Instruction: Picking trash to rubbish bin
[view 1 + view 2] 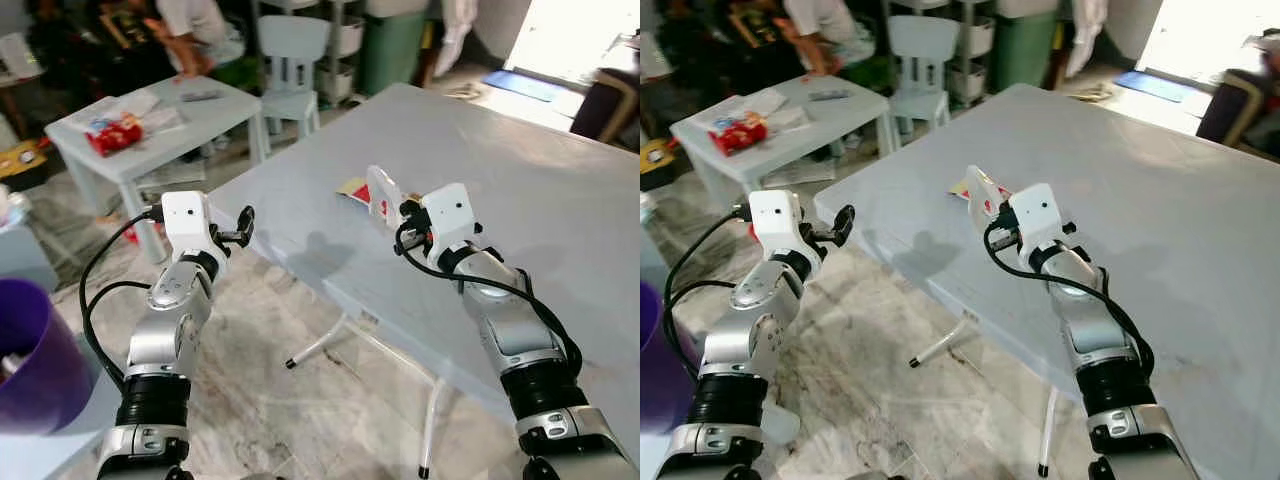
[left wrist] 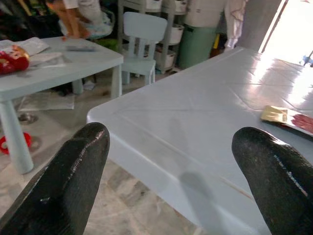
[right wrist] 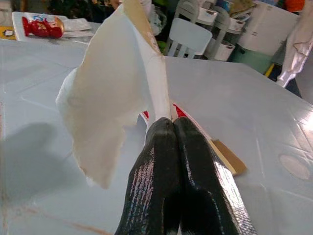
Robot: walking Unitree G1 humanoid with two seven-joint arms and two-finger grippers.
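Now: right hand (image 1: 398,212) pinched shut on wrapper (image 1: 383,194), lifted just above desk (image 1: 560,200). Left hand (image 1: 243,228) open, off desk edge. Your risk: thin pinch slips; bin (image 1: 30,350) well apart from desk.

Large pale grey bench (image 1: 560,200), standing on white tubular legs (image 1: 320,345) over a marbled tile floor (image 1: 300,420). A flat red-and-tan wrapper (image 2: 288,117) lies on the bench top near its front corner. Behind it, well apart, a smaller pale bench (image 1: 160,130) carries a red packet (image 1: 112,135), white papers (image 1: 125,105) and a small dark object (image 1: 200,96).
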